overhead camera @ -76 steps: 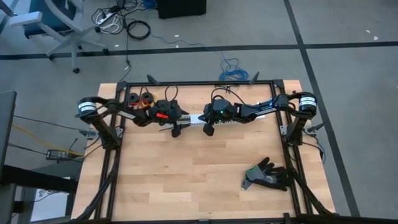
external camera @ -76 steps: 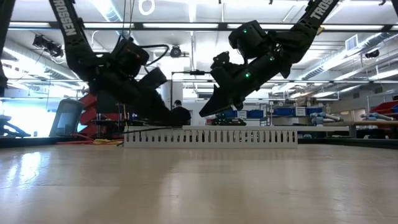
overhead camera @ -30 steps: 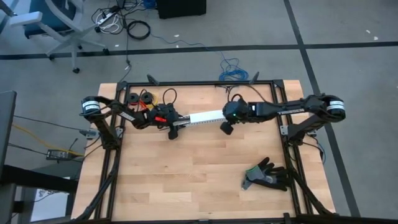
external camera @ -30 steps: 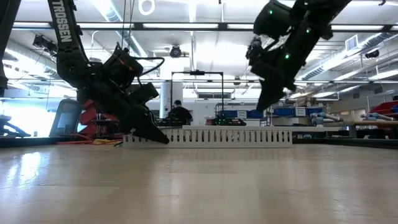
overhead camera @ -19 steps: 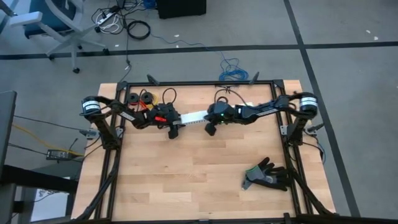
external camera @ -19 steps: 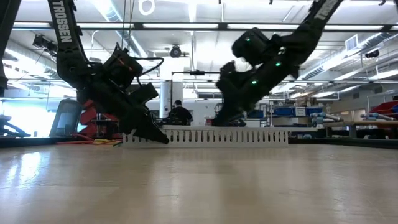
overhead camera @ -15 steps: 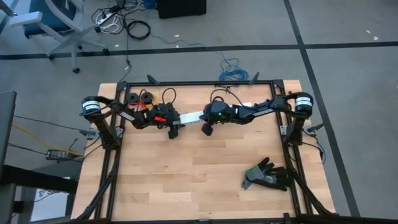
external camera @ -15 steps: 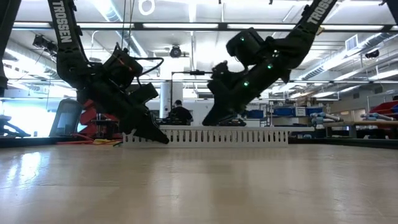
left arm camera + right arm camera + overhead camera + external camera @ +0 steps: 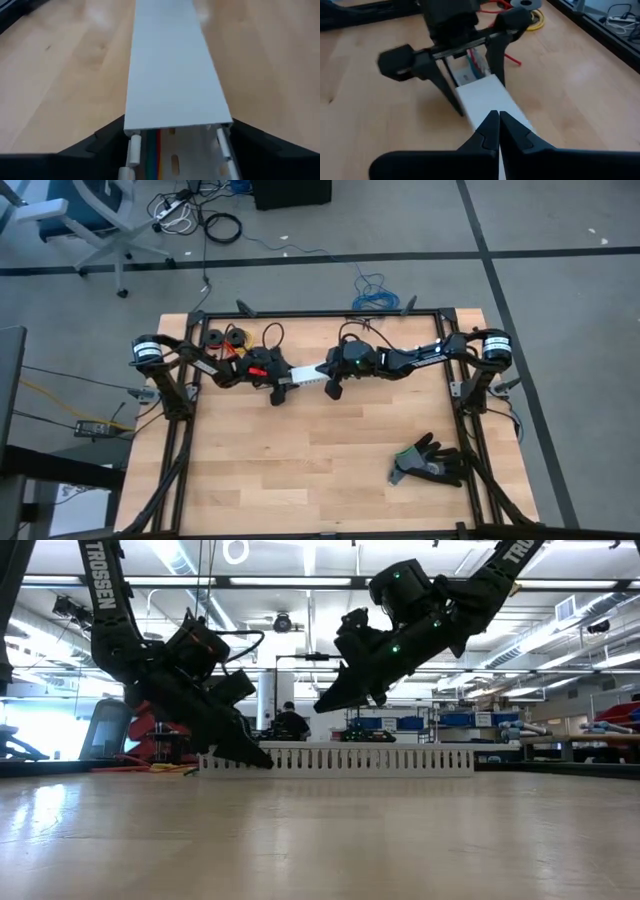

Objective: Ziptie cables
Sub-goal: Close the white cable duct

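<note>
White letters "TROSSEN" run down the left arm [image 9: 104, 580] in the low view — on the right arm [image 9: 515, 552] only "TRO" is readable. Nothing else can be read.

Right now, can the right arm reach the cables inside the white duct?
Probably not directly. The cables lie in the white duct under its cover, showing only at the end that the left gripper straddles. The right gripper hangs shut above the cover.

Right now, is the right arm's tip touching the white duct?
No: in the low view the right gripper hangs in the air, clearly above the white duct.
</note>
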